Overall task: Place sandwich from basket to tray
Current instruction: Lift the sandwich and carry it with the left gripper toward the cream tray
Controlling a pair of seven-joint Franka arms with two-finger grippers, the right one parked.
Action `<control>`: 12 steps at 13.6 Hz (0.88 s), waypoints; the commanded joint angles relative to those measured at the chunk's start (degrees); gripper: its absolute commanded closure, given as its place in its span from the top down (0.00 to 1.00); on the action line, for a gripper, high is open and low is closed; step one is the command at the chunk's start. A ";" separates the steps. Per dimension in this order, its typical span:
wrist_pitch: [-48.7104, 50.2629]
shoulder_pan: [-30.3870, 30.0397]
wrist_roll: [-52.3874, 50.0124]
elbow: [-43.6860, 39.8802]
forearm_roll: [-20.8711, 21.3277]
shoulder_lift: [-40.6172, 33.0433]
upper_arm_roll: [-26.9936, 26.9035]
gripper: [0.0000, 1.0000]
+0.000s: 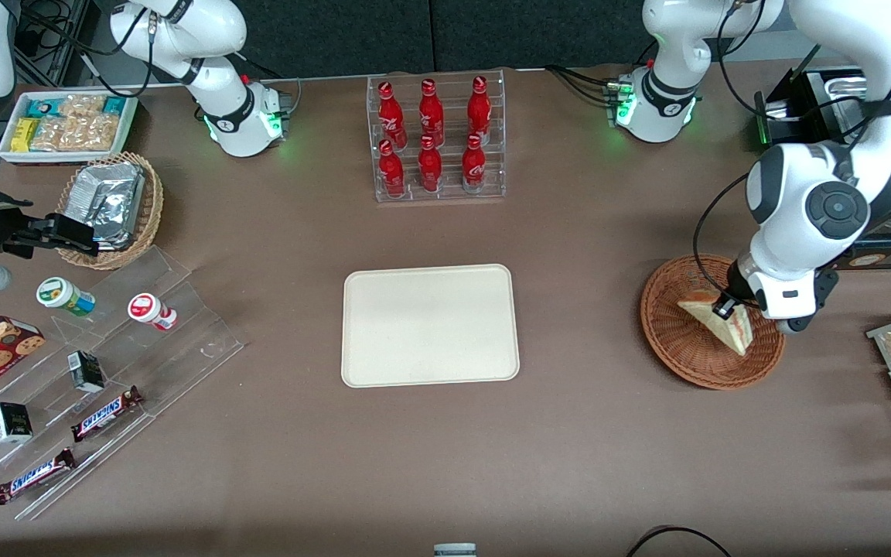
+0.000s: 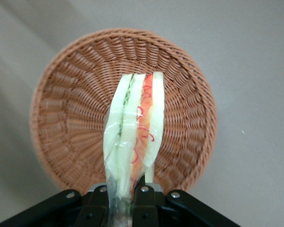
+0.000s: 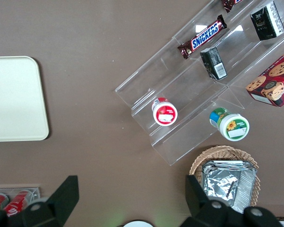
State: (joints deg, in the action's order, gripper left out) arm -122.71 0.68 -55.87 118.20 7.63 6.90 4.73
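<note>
Snickers bars nearest; tool gripping sandwich above basket.

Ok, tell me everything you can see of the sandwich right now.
The sandwich is a triangular wedge of pale bread in clear wrap, with green and red-orange filling showing along its edge. The end effector is shut on it, fingers pinching one end. It hangs tilted, edge-on to the wrist camera, over the basket; whether it has fully cleared the weave cannot be told. It is not yet over the tray.
</note>
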 commanded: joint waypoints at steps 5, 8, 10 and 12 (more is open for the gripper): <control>23.90 0.55 2.25 -21.23 0.81 0.31 8.00 0.04; 27.78 0.55 2.34 -25.12 0.63 0.66 14.50 0.04; 27.87 0.55 1.56 -25.47 0.63 0.57 18.72 0.05; 27.35 0.64 0.85 -25.38 1.16 0.92 23.46 0.05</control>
State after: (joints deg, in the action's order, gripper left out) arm -96.40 1.36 -54.46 94.49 7.98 6.62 24.72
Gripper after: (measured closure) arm 0.855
